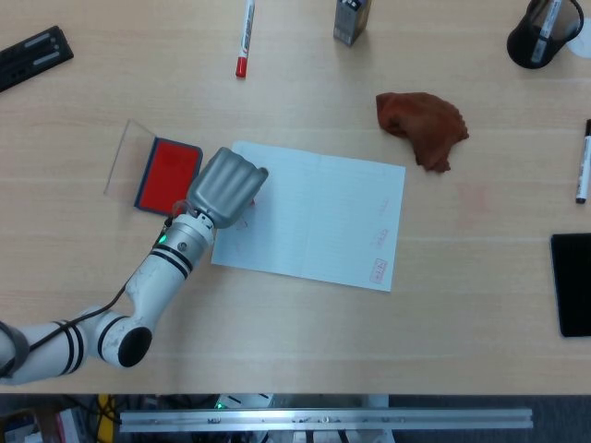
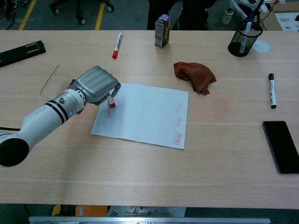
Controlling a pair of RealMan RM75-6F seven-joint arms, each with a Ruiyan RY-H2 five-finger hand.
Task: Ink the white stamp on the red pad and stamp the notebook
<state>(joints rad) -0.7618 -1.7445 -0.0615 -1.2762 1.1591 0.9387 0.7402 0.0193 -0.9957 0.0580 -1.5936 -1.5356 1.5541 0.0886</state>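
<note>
Tabletop (image 2: pixel 149 177): left hand (image 2: pixel 96 85) fingers clamped on stamp (image 2: pixel 110 101), upright, red face just above notebook (image 2: pixel 149 114) left page.

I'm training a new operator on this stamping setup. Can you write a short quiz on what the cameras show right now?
1. True or false: the robot hand holds the stamp over the notebook.
2. What lies just left of the notebook? A) red ink pad B) phone C) cloth
3. What colour is the cloth?

Key: 1 true; 2 A; 3 reddish brown.
</note>
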